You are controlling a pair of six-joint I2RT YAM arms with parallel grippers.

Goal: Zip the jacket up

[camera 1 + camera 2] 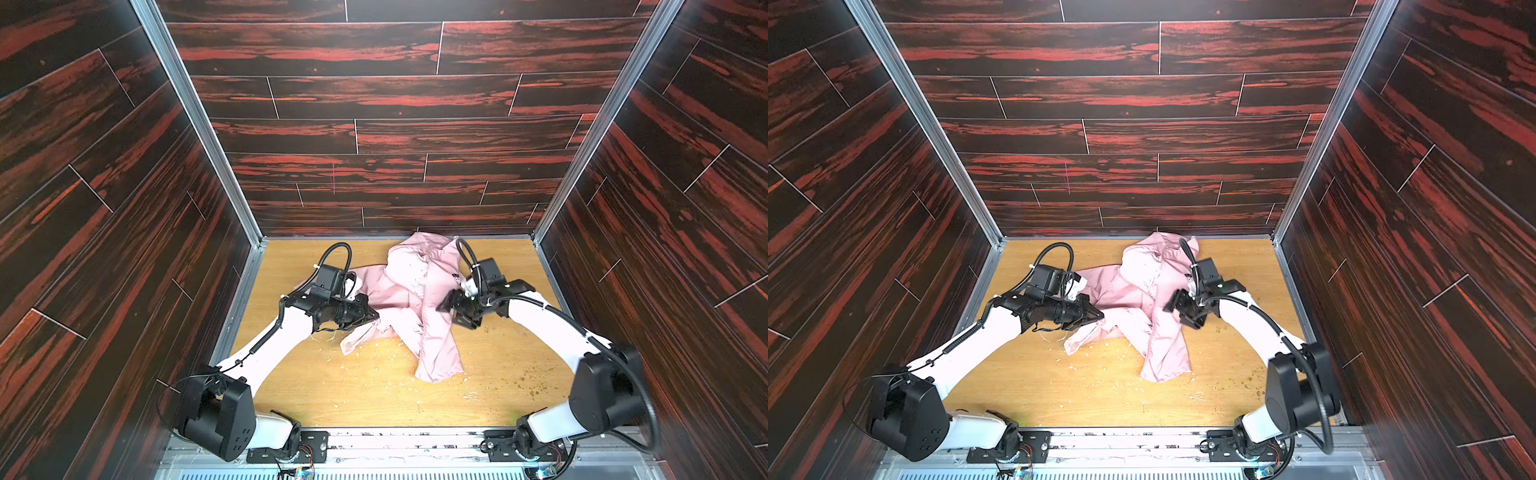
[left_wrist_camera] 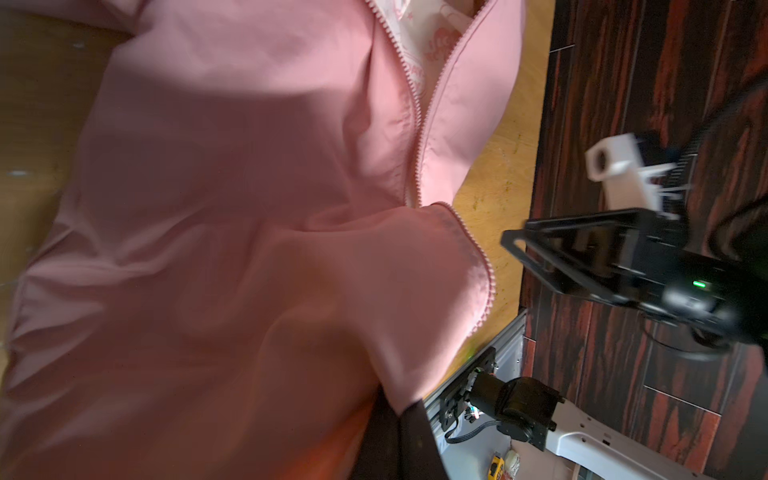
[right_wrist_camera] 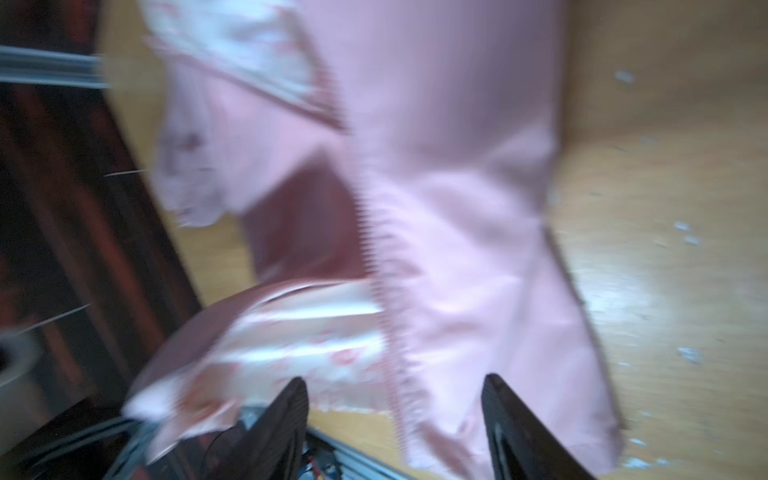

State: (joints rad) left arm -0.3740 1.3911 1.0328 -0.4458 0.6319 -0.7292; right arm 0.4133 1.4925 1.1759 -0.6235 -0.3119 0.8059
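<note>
The jacket [image 1: 411, 291] lies crumpled on the worktop [image 1: 374, 395], near the back wall. Its zipper [image 2: 417, 124] is not closed, and pale lining shows between the tooth rows. The left gripper [image 1: 372, 318] is closed and pinches a fold of pink fabric. The right gripper [image 1: 451, 313] stands just beside the front edge with its fingers [image 3: 286, 415] apart, holding nothing. The left one should probably pull the cloth taut while the right one searches for the slider, which is not visible.

Dark red-streaked plank walls [image 1: 395, 124], aluminium corner posts [image 1: 203, 124], crumb-strewn light wood tabletop [image 1: 374, 395].
</note>
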